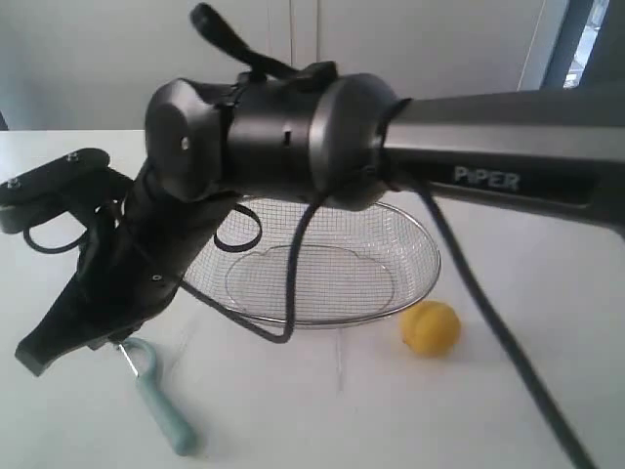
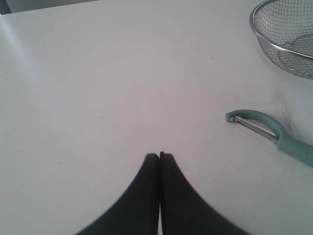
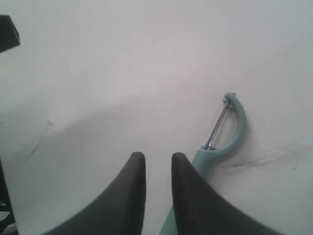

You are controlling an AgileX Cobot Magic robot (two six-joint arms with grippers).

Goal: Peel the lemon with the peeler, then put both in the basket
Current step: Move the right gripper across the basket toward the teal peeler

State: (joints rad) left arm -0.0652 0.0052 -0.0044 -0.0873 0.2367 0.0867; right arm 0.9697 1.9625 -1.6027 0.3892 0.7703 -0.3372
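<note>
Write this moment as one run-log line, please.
left gripper shut, empty | right gripper open, over peeler handle | peeler on table | lemon on table beside basket | basket holds neither

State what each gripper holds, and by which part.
Nothing is held. The left gripper is shut, empty; the right gripper is open beside the peeler on the table.

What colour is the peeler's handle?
Pale teal-green; the peeler shows best in the exterior view.
</note>
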